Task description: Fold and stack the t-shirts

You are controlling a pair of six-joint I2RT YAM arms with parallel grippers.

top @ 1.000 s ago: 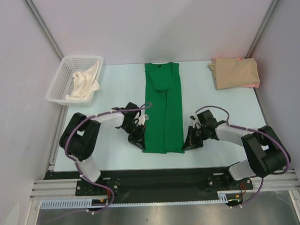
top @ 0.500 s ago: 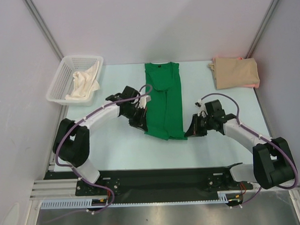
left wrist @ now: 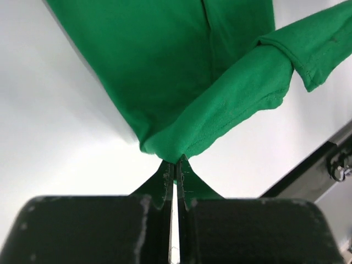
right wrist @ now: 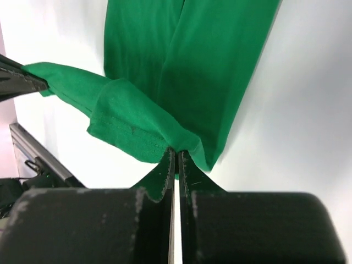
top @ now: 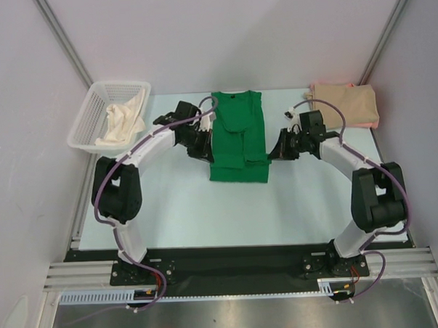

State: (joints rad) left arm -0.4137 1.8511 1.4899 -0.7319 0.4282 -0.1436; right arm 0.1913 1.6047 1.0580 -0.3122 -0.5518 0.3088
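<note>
Soft, even light fell on a pale blue table (top: 177, 209), boxed in by a plain white back wall (top: 220, 33) and side walls, aluminium posts (top: 62, 40) slanting at the far corners, a black base plate (top: 230, 261) and a brushed metal sheet (top: 240, 319) nearest.

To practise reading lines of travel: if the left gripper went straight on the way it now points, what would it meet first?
The green t-shirt: the left gripper is shut on its lifted edge, and more of the same shirt lies spread directly ahead. What lies beyond the fabric is unclear, as depth is hard to judge.
</note>
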